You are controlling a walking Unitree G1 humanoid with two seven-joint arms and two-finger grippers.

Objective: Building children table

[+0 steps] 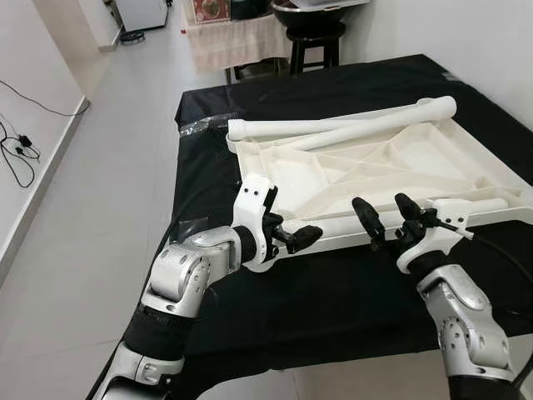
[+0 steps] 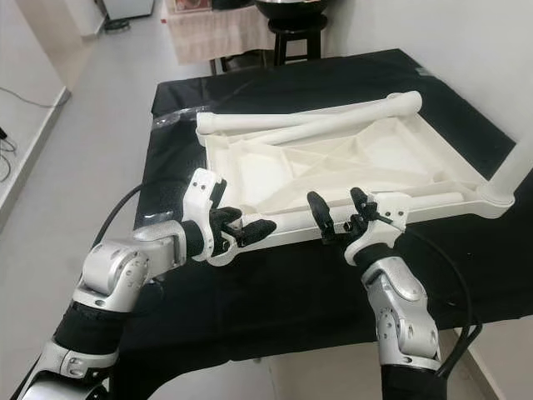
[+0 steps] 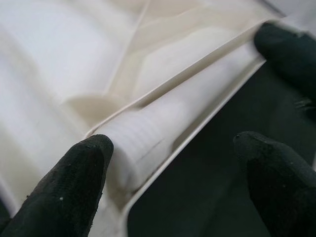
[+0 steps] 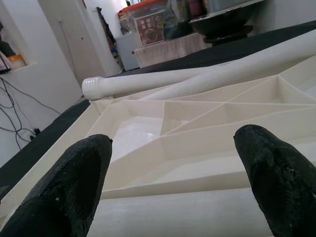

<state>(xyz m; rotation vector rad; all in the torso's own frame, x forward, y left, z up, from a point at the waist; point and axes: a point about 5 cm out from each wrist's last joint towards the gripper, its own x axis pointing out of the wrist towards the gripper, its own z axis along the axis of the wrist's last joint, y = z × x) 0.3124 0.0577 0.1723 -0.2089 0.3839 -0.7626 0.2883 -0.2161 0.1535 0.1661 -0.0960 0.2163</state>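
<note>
A white plastic table top (image 1: pixel 375 167) lies upside down on the black-covered table (image 1: pixel 316 308), ribs facing up. One white leg (image 1: pixel 333 222) rests along its near rim. My left gripper (image 1: pixel 301 236) is at the near left corner, open, its fingers (image 3: pixel 74 177) on either side of that leg's threaded end (image 3: pixel 143 143) and the rim. Further along the same leg, my right gripper (image 1: pixel 381 202) hovers open, its fingertips (image 4: pixel 74 168) spread over the near rim. Two more legs (image 1: pixel 275 128) (image 1: pixel 408 117) lie across the far edge.
Crumpled clear plastic (image 1: pixel 196 127) lies at the black table's far left. Behind it stand a black stool (image 1: pixel 315 37) and a cloth-covered table (image 1: pixel 233 37). Cables (image 1: pixel 17 150) hang against the wall at the left. A white wall runs along the right.
</note>
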